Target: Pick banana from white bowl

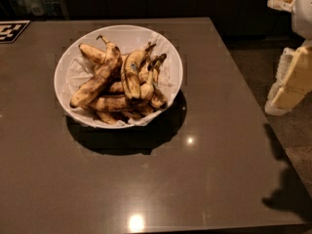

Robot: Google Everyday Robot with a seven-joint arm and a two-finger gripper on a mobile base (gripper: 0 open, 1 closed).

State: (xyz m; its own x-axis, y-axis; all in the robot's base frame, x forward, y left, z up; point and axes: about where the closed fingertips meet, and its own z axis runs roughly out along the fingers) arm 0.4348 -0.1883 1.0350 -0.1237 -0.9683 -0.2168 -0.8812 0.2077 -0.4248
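Glossy white bowl toward the far left of the table, with the blue-stickered banana atop the pile, untouched. Gripper way off right, past the table edge; it's spread wide. Pretty much everything left: reach, grab, lift.

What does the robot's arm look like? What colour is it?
The arm is white and smooth, with rounded shapes. The gripper, at the right edge of the picture beside the table, is a blocky, cream-coloured piece that looks yellowish in the warm light. Another pale part pokes in at the top right corner. I can't see any cables or markings on it.
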